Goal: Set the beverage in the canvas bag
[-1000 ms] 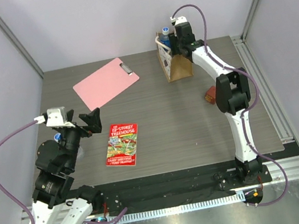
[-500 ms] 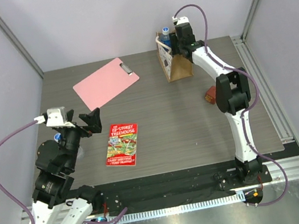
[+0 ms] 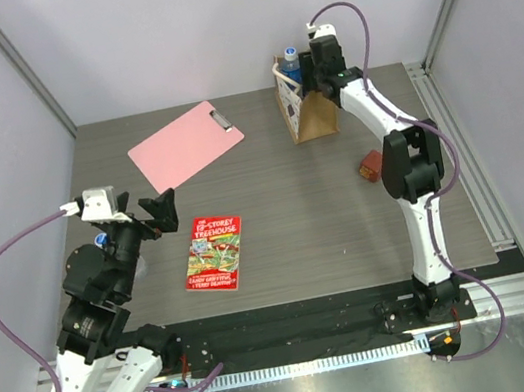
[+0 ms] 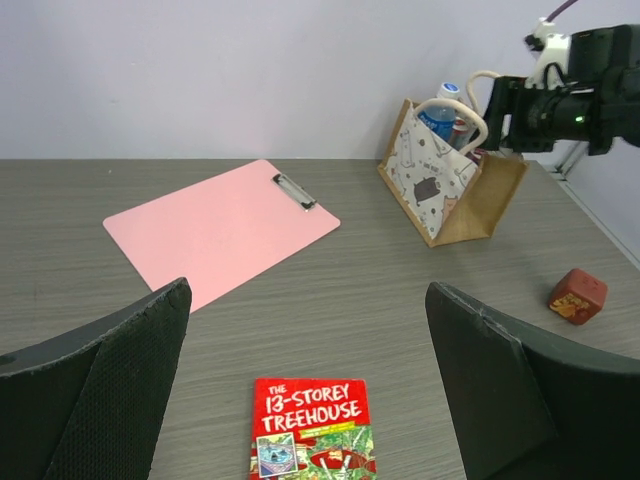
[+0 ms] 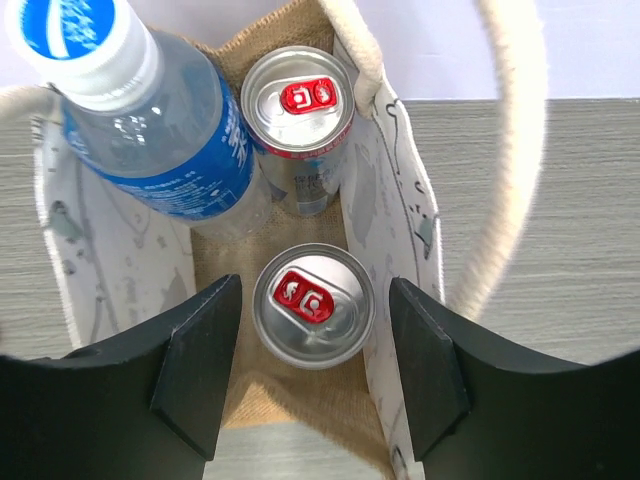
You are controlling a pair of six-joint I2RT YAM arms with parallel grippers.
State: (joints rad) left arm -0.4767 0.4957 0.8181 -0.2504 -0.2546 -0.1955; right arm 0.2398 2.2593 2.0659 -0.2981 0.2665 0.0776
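Observation:
The canvas bag point(image 3: 312, 114) stands upright at the back of the table, tan with a white dotted panel point(image 4: 430, 175) and cream handles. A silver beverage can with a red tab point(image 5: 313, 305) stands inside it, beside a second can point(image 5: 300, 110) and a blue-labelled water bottle point(image 5: 150, 130). My right gripper point(image 5: 314, 355) hovers over the bag's mouth, open. Its fingers point(image 5: 205, 360) flank the near can with a gap on each side. My left gripper point(image 4: 310, 400) is open at the near left, with nothing between its fingers.
A red paperback book point(image 3: 214, 253) lies in front of the left gripper. A pink clipboard point(image 3: 184, 145) lies at the back left. A small red cube point(image 3: 371, 167) sits to the right of the bag, near the right arm's elbow.
The right wrist has lifted slightly up and back over the bag. The left arm has not moved.

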